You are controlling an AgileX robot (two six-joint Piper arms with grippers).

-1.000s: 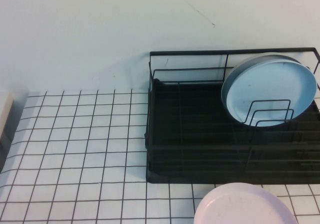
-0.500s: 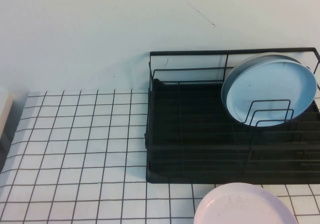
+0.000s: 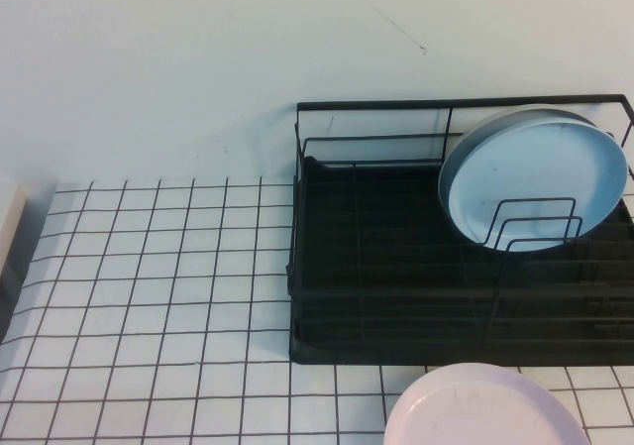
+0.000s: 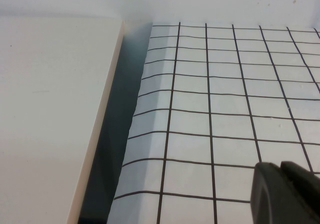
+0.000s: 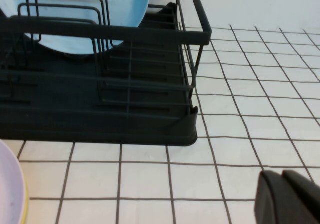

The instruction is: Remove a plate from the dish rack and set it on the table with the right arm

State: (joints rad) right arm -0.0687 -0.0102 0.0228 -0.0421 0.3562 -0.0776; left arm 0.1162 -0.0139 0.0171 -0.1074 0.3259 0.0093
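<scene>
The light blue plate stands on edge behind the wire dividers at the right end of the black dish rack. It also shows in the right wrist view, with the rack in front of it. My right gripper is shut and empty, low over the gridded table, off the rack's near corner. My left gripper is shut and empty over the table near its left edge. Neither arm shows in the high view.
A pale pink plate lies flat on the table in front of the rack; its edge shows in the right wrist view. A cream slab runs beside the table's left edge. Open gridded table lies left of the rack.
</scene>
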